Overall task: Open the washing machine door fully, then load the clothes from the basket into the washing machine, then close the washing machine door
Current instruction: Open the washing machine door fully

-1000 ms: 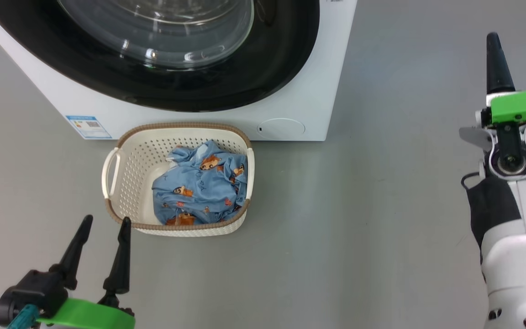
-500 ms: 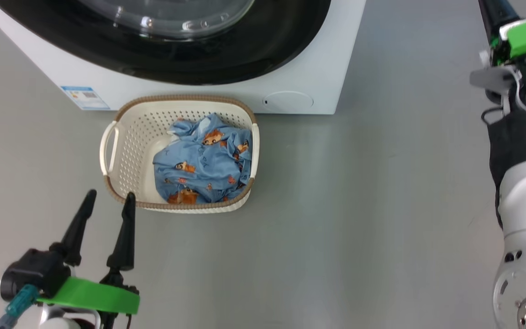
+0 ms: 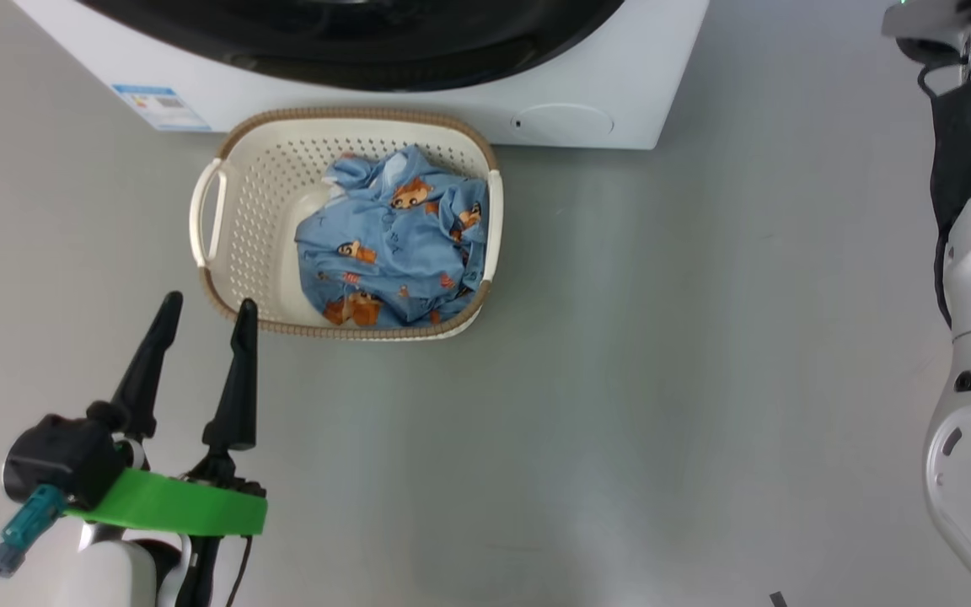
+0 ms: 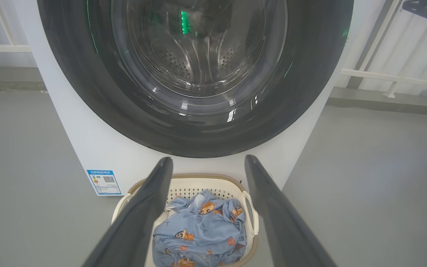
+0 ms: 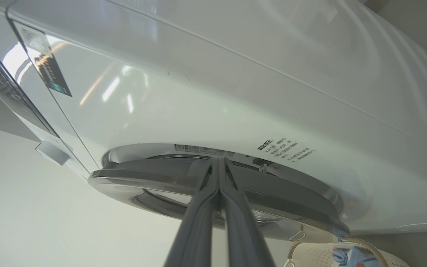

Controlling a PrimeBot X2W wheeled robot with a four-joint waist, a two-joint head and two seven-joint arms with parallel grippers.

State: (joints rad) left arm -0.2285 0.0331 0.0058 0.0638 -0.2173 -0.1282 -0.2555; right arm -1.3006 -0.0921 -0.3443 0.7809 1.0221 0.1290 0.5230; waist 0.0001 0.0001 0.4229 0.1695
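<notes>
Light-blue clothes (image 3: 393, 244) fill the right half of the cream perforated basket (image 3: 249, 211) before the white washing machine (image 3: 629, 76). The head view crops the glossy black-rimmed door (image 4: 310, 74); the left wrist view shows its glass. The left gripper (image 3: 209, 300) gapes, empty; the right gripper (image 5: 219, 160), pressed together on nothing, points at the door's edge.

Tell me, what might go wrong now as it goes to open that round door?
1. The right gripper is shut, with its thin tips at the edge of the washing machine door. They could slip off the glossy rim.
2. The basket stands close before the washing machine, below the door. An arm pulling the door open might knock it.
</notes>
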